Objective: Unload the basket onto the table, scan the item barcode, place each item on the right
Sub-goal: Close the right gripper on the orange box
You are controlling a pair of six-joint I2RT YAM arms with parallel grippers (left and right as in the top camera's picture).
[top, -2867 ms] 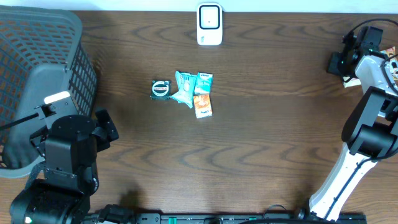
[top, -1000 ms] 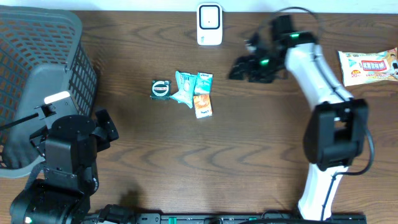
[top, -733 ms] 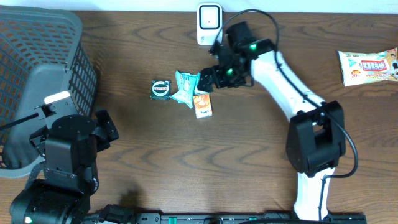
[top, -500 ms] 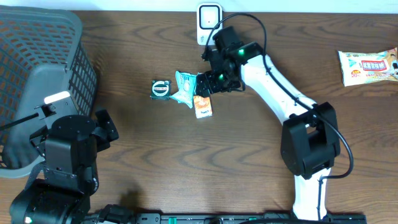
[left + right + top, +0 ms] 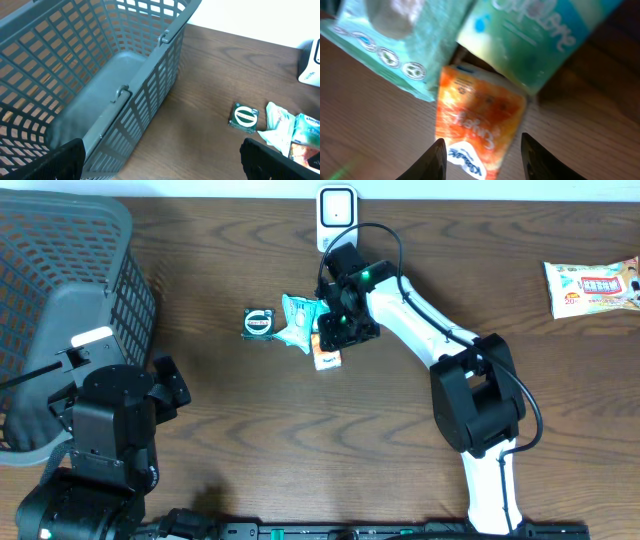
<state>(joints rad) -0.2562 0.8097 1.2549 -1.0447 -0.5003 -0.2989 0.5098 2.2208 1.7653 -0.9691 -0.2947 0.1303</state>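
A small orange packet (image 5: pixel 479 117) lies flat on the wooden table, in the overhead view (image 5: pixel 327 360) at the near end of a small heap of items. My right gripper (image 5: pixel 484 140) hangs low over it, jaws open, one fingertip (image 5: pixel 439 159) at each long side of the packet and a gap still showing on the right. A teal packet (image 5: pixel 405 45) and a light blue-green packet (image 5: pixel 540 40) lie just beyond it. The white scanner (image 5: pixel 337 218) stands at the table's far edge. My left gripper (image 5: pixel 160 170) is wide open over the basket's edge, holding nothing.
A grey mesh basket (image 5: pixel 60 300) fills the left side, close to my left arm. A square green-and-black item (image 5: pixel 257 322) lies left of the heap. A white snack bag (image 5: pixel 592 285) rests at the far right.
My right arm swung from the far right across to the heap and came down over the orange packet, its jaws now part open. The left arm stayed still.
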